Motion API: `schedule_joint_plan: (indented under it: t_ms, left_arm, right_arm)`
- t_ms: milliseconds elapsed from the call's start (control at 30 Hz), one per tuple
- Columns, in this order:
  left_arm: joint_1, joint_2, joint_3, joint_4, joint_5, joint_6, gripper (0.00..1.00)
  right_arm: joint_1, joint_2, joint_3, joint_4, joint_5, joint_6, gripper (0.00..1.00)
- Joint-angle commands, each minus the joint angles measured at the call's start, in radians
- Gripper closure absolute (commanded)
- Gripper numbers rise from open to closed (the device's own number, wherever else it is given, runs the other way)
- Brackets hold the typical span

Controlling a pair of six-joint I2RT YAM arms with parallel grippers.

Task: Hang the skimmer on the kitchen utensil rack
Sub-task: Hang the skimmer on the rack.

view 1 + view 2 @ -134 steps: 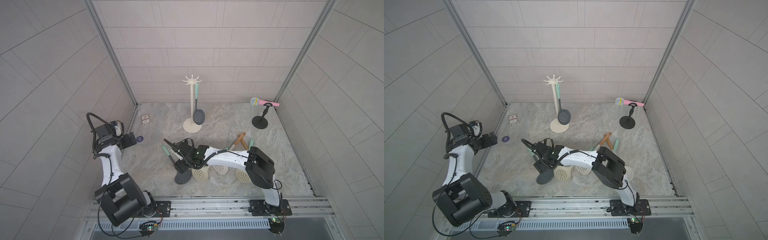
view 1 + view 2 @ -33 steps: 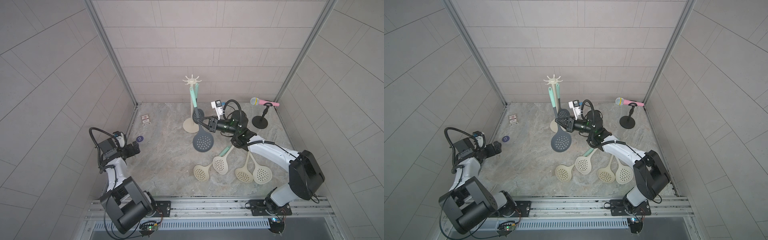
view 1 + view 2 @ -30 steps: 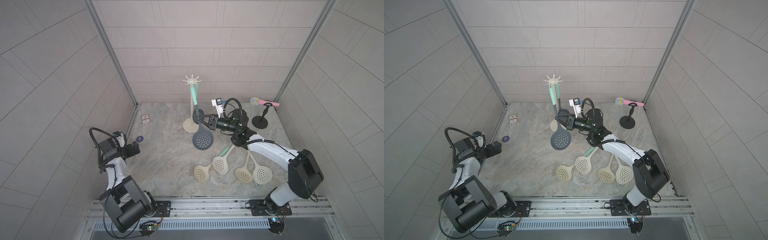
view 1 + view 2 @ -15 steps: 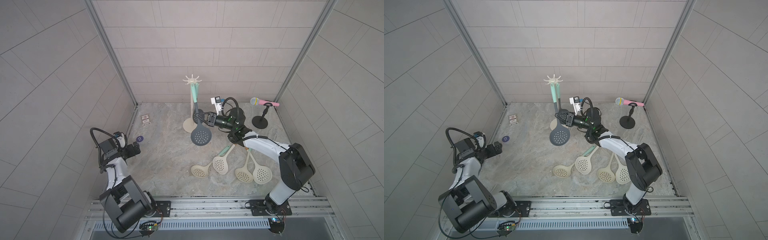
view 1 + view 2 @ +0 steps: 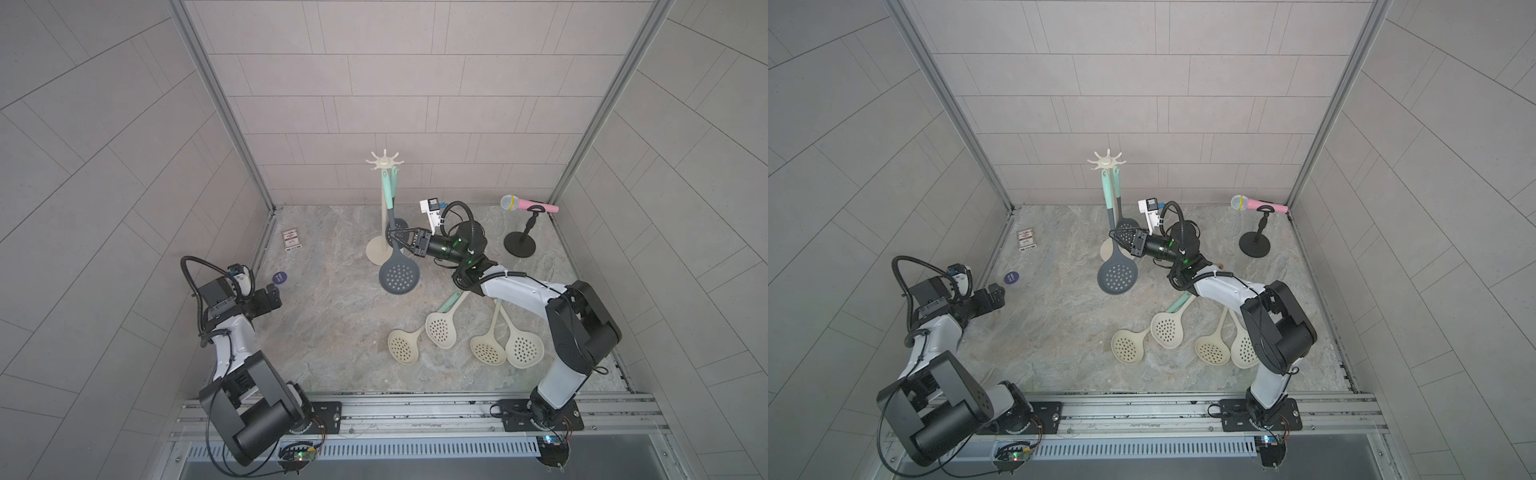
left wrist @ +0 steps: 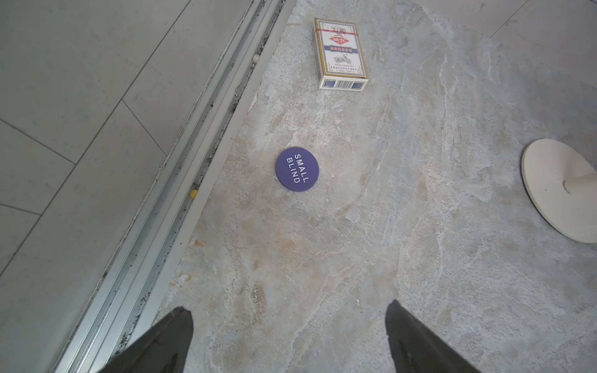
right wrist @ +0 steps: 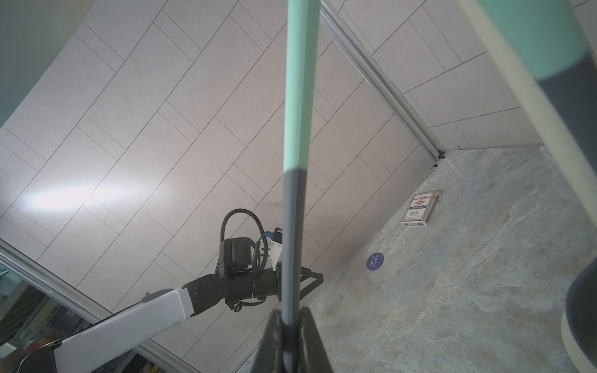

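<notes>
The left claw [image 6: 287,310] stood open over the tabletop [image 5: 332,332] near a purple disc [image 5: 280,277]. At the kitchen utensil rack [image 5: 384,160], where one hung skimmer [image 5: 394,187] dangled, the right claw [image 5: 394,240] gripped the grey skimmer [image 5: 398,277] by its handle, head clear of the tabletop. Four cream skimmers [image 5: 442,334] lay rightward.

Card box [image 5: 292,240] and purple "SMALL BLIND" chip [image 5: 280,277] lie near the surface's [image 5: 332,332] left edge, apart. Pink microphone [image 5: 525,203] sits on black stand [image 5: 519,244], far right corner.
</notes>
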Motion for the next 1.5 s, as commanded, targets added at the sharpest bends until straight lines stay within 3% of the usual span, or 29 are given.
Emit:
schedule_joint_plan:
  t_ms: [0,300,633,800,1033,1267,1467]
  left_arm:
    - [-0.004,-0.026,-0.013,0.012,0.021,0.014,0.0]
    - [-0.004,-0.062,-0.01,-0.012,0.107,0.052,0.0]
    - [-0.005,-0.115,0.061,-0.134,0.327,0.093,0.0]
    - [-0.007,-0.085,0.135,-0.19,0.407,0.047,0.0]
    - [-0.016,-0.062,0.184,-0.197,0.389,0.016,0.0]
    - [-0.063,-0.074,0.186,-0.203,0.385,0.004,0.0]
    - [-0.122,-0.071,0.194,-0.217,0.288,0.007,0.0]
  right_arm:
    - [0.002,0.053,0.04,-0.033,0.006,0.017,1.0]
    - [0.002,0.185,0.142,-0.111,0.04,-0.055,1.0]
    - [0.015,0.284,0.19,-0.196,0.113,-0.144,1.0]
    - [0.017,0.28,0.212,-0.285,0.177,-0.192,1.0]
    - [0.016,0.259,0.247,-0.412,0.247,-0.238,0.81]
    - [0.016,0.231,0.234,-0.45,0.287,-0.252,0.48]
    - [0.016,0.157,0.147,-0.47,0.318,-0.281,0.38]
